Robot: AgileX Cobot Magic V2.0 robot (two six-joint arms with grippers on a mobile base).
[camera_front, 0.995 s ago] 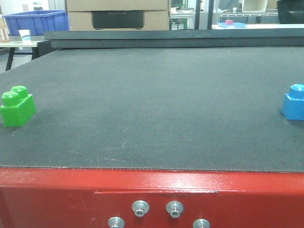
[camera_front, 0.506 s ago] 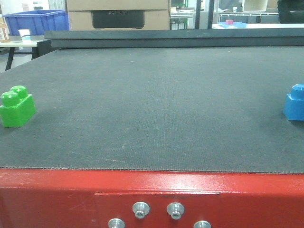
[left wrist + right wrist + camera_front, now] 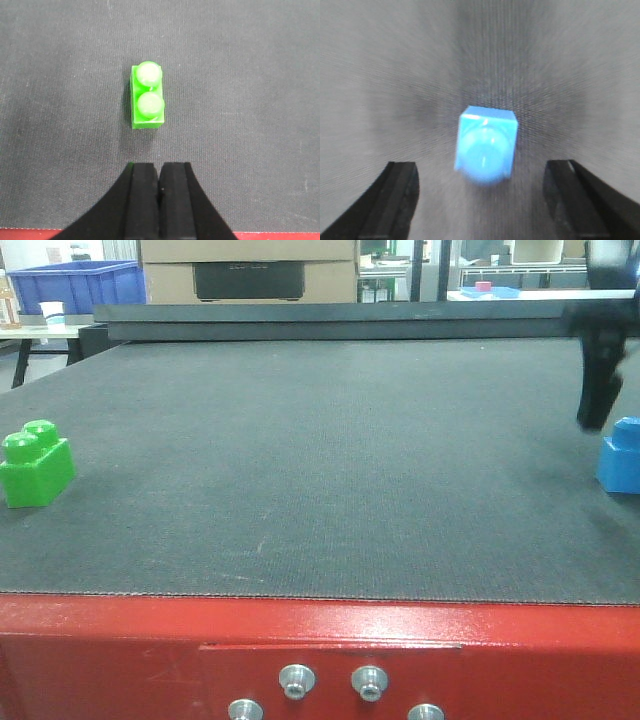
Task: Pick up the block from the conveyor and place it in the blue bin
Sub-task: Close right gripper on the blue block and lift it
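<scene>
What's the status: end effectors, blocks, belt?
Left end effector shut, short of green block. Right end effector open over blue block, no contact. Nothing blocking on conveyor.

The place looks like a robotics lab or light-industrial workshop. A wide dark grey conveyor [image 3: 330, 460] fills the foreground, its woven belt carried on a red-painted metal frame [image 3: 320, 635] set with silver bolts [image 3: 296, 678]. Behind it stands a large cardboard box [image 3: 250, 252] with a dark cut-out. At far left a blue bin [image 3: 75, 285] and a white cup [image 3: 50, 313] sit on a pale worktop [image 3: 25, 331]. Another worktop [image 3: 545, 295] shows at the back right.
</scene>
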